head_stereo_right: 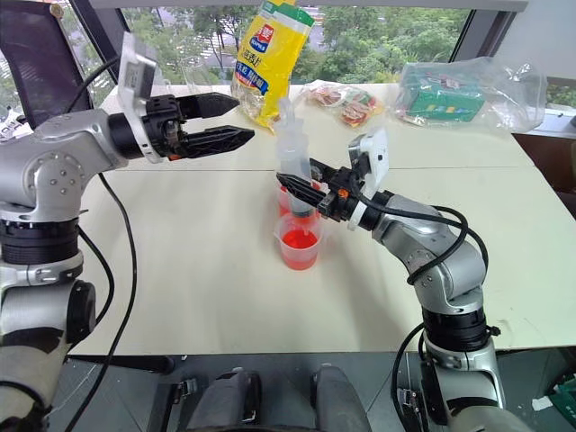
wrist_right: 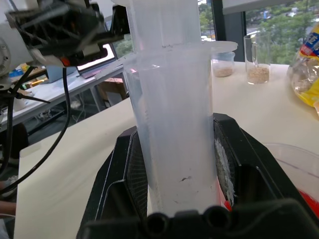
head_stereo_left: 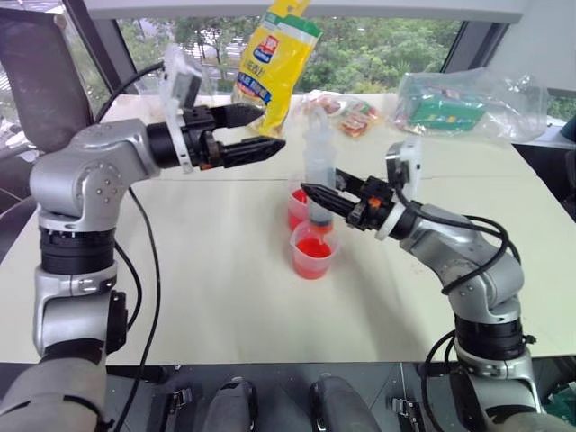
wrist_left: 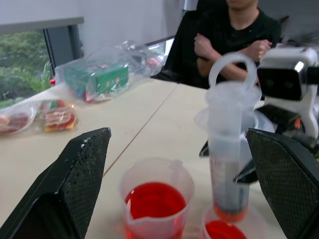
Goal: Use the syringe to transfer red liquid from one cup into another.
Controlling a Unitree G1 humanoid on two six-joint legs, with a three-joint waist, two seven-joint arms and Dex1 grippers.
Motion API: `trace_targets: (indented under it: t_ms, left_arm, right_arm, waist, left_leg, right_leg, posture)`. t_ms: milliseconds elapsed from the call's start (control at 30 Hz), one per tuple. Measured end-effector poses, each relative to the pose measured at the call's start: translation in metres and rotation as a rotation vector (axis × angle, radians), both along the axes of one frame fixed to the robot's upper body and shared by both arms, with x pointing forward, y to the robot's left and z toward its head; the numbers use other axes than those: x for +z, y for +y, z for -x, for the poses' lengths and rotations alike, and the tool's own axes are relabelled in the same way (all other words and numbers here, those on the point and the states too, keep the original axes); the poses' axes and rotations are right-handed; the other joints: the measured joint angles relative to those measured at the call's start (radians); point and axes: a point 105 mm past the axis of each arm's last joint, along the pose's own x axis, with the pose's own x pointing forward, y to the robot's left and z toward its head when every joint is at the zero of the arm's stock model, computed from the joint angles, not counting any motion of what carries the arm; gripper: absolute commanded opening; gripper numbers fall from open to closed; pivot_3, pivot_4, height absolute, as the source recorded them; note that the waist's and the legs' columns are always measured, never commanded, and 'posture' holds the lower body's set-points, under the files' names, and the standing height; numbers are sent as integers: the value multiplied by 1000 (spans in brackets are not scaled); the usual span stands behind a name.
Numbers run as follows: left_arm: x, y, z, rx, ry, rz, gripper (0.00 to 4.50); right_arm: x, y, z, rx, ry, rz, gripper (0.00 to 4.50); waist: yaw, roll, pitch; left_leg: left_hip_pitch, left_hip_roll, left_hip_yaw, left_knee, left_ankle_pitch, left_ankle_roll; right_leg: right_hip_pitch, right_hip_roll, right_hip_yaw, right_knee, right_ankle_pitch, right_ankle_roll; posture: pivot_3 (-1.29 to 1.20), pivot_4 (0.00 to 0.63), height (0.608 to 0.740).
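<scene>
Frosted plastic syringe (head_stereo_left: 318, 171) (matt table (head_stereo_left: 216, 297))

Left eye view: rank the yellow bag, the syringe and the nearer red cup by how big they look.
1. Yellow bag, though it sits farthest back.
2. Syringe, upright.
3. Nearer red cup, smallest despite being closest.

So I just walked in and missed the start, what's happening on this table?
The right gripper is shut on the syringe, holding it upright with its tip over the smaller cup of red liquid. The taller cup stands just behind. The left gripper is open, empty, above the table.
</scene>
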Motion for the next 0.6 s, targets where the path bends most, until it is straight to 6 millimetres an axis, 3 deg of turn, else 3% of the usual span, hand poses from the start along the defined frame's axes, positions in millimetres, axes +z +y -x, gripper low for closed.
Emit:
trace_targets:
  t_ms: [200,433,533,600]
  left_arm:
    - [5,-14,-9,-19,-5,38,4453]
    - [-1,-24,-13,-44,11,40,4453]
    - [-3,-32,-11,-77,7,47,3666]
    - [-4,-37,-10,-100,11,49,2695]
  right_arm:
    - [-6,4,2,9,7,12,1464]
    - [-7,6,4,12,4,16,1464]
    - [-9,6,3,7,14,18,1464]
    - [-10,5,3,4,19,20,1464]
  waist:
    - [1,0,0]
    - [1,0,0]
    - [2,0,0]
    - [3,0,0]
  left_leg:
    - [0,0,0,0,0,0]
    - [0,0,0,0,0,0]
    - [0,0,0,0,0,0]
    - [0,0,0,0,0,0]
  right_leg:
    - [0,0,0,0,0,0]
    - [0,0,0,-1,0,0]
    - [0,0,0,-1,0,0]
    - [0,0,0,-1,0,0]
  posture:
    - [0,150,740]
    - [0,150,740]
    - [0,150,740]
    - [0,150,740]
